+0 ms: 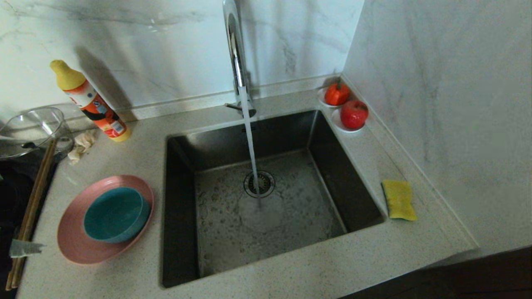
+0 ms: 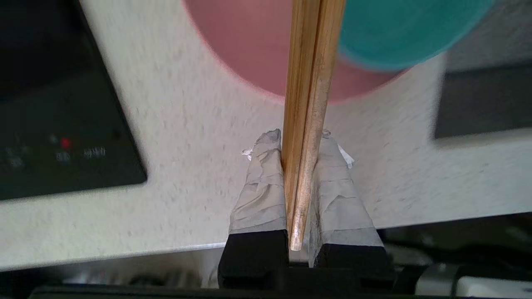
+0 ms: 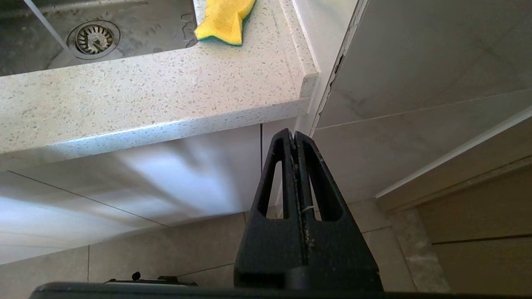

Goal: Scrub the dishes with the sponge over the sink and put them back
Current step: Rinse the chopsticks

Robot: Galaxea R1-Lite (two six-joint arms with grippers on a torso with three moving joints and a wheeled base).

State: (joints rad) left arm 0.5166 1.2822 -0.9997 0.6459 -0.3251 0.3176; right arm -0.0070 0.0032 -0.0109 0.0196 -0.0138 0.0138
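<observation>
While water runs from the chrome tap [image 1: 237, 62] into the sink [image 1: 266, 199], the robot's left gripper [image 2: 300, 143] is clamped on a pair of wooden chopsticks [image 2: 309, 104] at the near left edge of the counter [image 1: 291, 265], its taped fingers [image 2: 259, 182] pinching the sticks side by side so that they reach out over the rim of the pink plate [image 1: 75, 245]. The teal bowl [image 1: 114, 214] sits nested in that plate just left of the basin, and neither dish looks to have been lifted yet. The sponge [image 1: 398, 199] lies flat on the counter just right of the sink, yellow face up, apart from both arms. The right gripper [image 3: 296, 141] hangs parked above counter height, out past the counter's front edge, its jaws pressed together on nothing. Further back on the left stand a clear glass bowl [image 1: 33, 128], an orange bottle with a yellow cap [image 1: 93, 104] and a crumpled rag [image 1: 82, 143]; two red fruits on saucers [image 1: 347, 107] occupy the far right corner. Judging by the layout, the dishes wait on one side and the sponge on the other so that each arm can take its own item and meet over the running water; the chopsticks probably have to be set down first, since the left gripper cannot take a dish while it is full.
</observation>
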